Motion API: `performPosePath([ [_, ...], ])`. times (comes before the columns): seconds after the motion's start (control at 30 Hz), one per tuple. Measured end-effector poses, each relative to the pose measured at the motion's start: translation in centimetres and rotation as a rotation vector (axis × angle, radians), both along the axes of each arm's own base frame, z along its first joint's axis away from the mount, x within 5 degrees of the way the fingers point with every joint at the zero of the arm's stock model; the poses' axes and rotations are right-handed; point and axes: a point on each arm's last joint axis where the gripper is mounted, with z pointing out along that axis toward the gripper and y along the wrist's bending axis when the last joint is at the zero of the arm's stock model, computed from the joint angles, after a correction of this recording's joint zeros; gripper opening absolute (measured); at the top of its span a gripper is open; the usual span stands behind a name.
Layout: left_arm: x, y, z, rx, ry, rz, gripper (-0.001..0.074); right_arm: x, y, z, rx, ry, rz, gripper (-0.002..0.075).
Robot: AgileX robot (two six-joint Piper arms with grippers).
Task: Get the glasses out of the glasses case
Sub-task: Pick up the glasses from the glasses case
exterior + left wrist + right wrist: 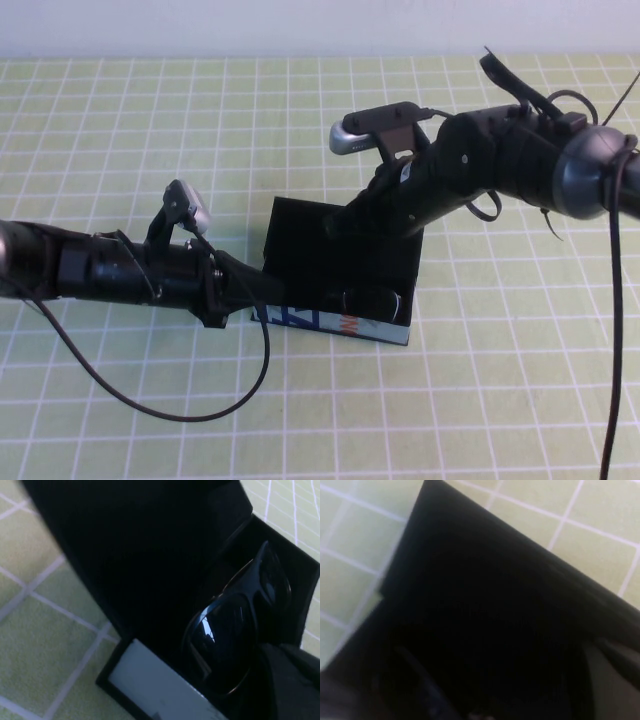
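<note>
Both arms crowd an open black box on the green checked cloth.

The matte, rectangular glasses case (345, 275) sits mid-table, flap lid raised, pale printed front facing the robot. Inside, near that front wall, lie the glasses (235, 630), glossy thick black frames with dark lenses. The left gripper (262, 296) reaches the case's near left corner; the right gripper (345, 222) dips over its far side. Both pincers are closed.
</note>
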Motion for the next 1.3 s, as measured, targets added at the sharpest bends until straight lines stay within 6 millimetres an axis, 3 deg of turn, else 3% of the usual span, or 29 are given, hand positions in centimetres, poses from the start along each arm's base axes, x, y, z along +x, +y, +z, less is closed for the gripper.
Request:
performPosePath([
  [0.23,0.0,0.0,0.0,0.0,0.0,-0.002,-0.0004,1.5,0.1,-2.5,-0.05,0.083,0.01,-0.0015],
  [0.53,0.0,0.0,0.0,0.0,0.001,-0.002,-0.0004,1.6,0.2,-2.5,-0.063,0.091,0.026,-0.0015],
  [0.7,-0.2,-0.1,1.5,-0.024,-0.018,-0.004,-0.0004,1.6,0.3,-1.4,-0.073,0.096,0.052,-0.0015],
  [0.83,-0.1,0.0,3.9,-0.049,-0.002,0.046,-0.0004,1.1,0.1,0.7,-0.066,0.068,0.082,-0.0015],
  [0.97,0.8,0.0,5.1,-0.049,0.046,0.103,-0.0004,0.0,-0.3,3.0,-0.074,0.058,0.131,-0.0015],
  [1.1,2.1,0.1,6.1,-0.023,0.071,0.163,-0.0004,-1.7,-0.1,4.5,-0.108,0.078,0.276,-0.0016],
  [1.3,3.9,0.1,7.0,-0.016,0.104,0.212,-0.0004,-5.1,2.4,5.1,-0.195,0.07,0.583,-0.0015],
])
